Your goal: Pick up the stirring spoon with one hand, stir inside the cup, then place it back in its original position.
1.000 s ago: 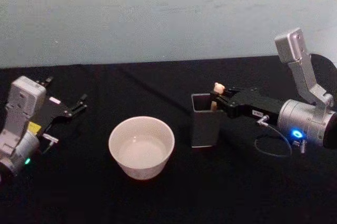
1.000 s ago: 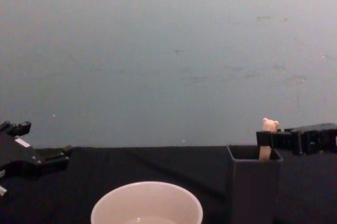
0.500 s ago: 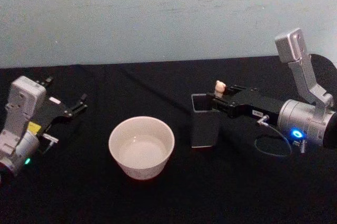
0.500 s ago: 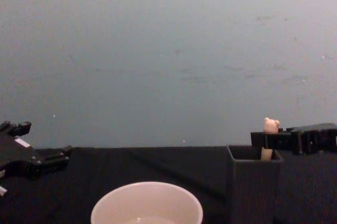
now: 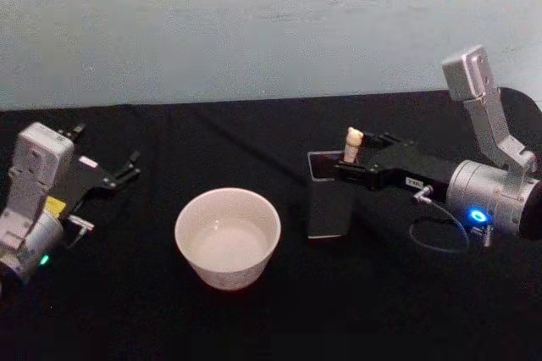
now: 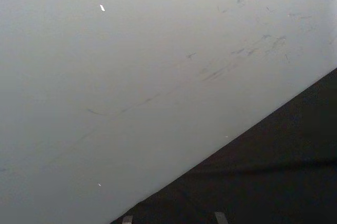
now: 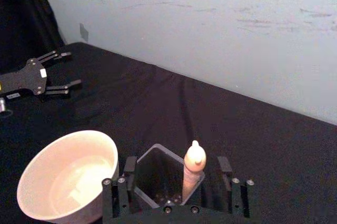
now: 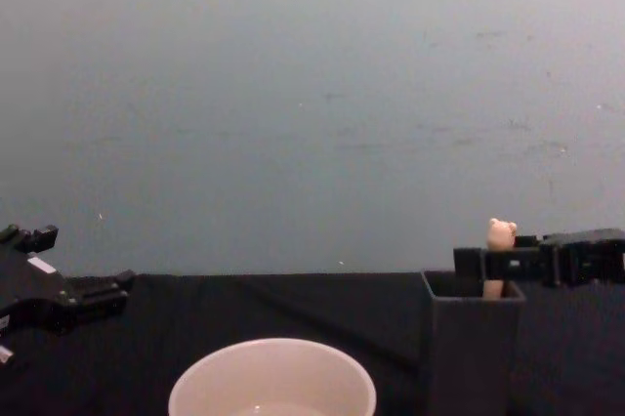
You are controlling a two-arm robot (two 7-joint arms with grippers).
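Note:
The stirring spoon (image 5: 351,147) stands in the dark grey square holder (image 5: 326,200), its beige handle (image 7: 192,170) and tiny bear head (image 8: 501,233) sticking up above the rim. My right gripper (image 7: 177,164) is open at rim height, one finger on each side of the handle, with a gap on both sides. The spoon's bowl is hidden inside the holder (image 7: 158,177). The cream-white cup (image 5: 227,238) sits on the black table to the left of the holder. My left gripper (image 5: 106,151) rests open at the far left.
A black cloth (image 5: 279,319) covers the table and a pale wall (image 5: 254,22) rises behind it. A thin cable (image 5: 440,234) loops off my right wrist. There is bare cloth between the cup (image 7: 68,174) and the left gripper (image 7: 62,70).
My right gripper has opened over the holder's top, so its fingers now stand clear of the spoon handle. The left arm has not moved.

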